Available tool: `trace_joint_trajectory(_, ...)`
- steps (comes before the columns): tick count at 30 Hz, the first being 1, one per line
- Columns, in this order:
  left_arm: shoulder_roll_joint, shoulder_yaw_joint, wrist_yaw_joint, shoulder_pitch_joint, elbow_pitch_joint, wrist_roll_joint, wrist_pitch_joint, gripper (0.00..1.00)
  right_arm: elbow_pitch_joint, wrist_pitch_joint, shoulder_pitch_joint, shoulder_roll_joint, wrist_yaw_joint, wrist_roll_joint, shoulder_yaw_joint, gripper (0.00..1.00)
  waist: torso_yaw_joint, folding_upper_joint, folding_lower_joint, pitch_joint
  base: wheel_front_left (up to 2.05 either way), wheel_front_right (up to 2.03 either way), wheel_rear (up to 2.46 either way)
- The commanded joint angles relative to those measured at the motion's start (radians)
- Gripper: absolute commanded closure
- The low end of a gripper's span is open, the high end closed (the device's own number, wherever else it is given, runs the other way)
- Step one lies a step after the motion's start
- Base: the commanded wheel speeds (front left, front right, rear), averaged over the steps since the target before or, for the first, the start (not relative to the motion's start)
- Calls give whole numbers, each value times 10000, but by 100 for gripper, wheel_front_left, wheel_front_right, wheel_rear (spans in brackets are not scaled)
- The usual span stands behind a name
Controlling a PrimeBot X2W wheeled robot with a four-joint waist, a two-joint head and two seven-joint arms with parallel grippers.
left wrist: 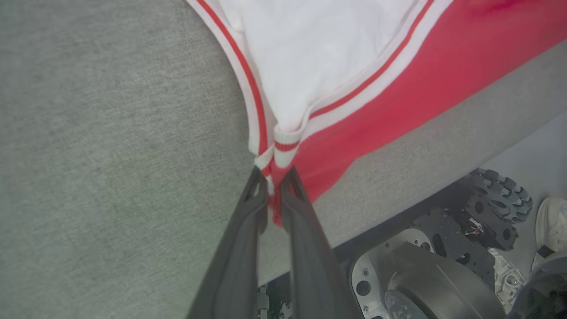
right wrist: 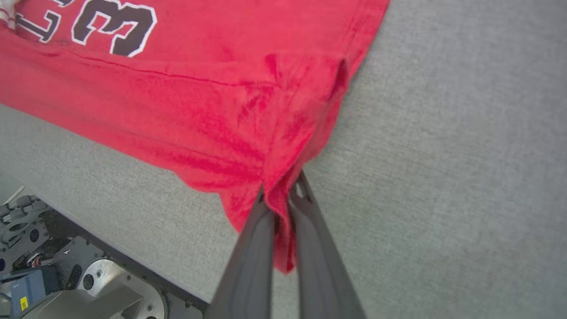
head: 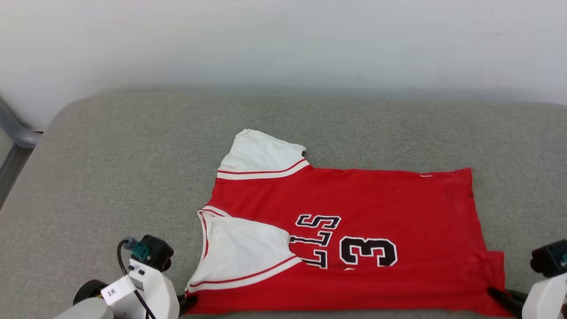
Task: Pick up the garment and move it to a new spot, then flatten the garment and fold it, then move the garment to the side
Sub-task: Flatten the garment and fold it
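Note:
The garment, a red jersey with white sleeves and a black "3", lies spread sideways on the grey cushion, collar end to the left. My left gripper is shut on the garment's near left corner, at the striped collar trim. My right gripper is shut on the near right hem corner, where red cloth bunches between its fingers. In the left wrist view the left gripper pinches the red and white edge.
The grey cushion reaches back to a white wall. Its front edge lies just below the garment, with the robot's base and wheels beneath. A shoe stands on the floor at the right. A grey frame sits at the far left.

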Motion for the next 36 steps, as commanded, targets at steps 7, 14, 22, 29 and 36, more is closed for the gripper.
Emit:
trace_joint_trajectory(7,-208,-28,84,407,518,-181,-217,100,370,323,705,439,-17,-316,-316,100,-26,-1,0,358,0,0,0)
trace_joint_trajectory(14,-346,-44,-86,245,1193,-59,-416,77,879,-71,640,976,-17,-442,-365,2,-73,-1,0,324,0,0,0)
trace_joint_trajectory(22,0,364,-122,-505,874,283,-793,0,512,-1395,477,1207,-12,-944,-976,0,-175,-1,0,-133,0,0,0)
trace_joint_trajectory(29,-71,1043,133,-1842,797,1049,-1756,0,-360,-3115,168,2009,-12,-2359,-2354,0,-478,-1,0,-15,0,0,0)
trace_joint_trajectory(36,-547,1390,-100,-3714,1459,1412,-1535,0,-1698,-4037,174,3261,-12,-3814,-3755,0,-914,-1,0,737,0,0,0)
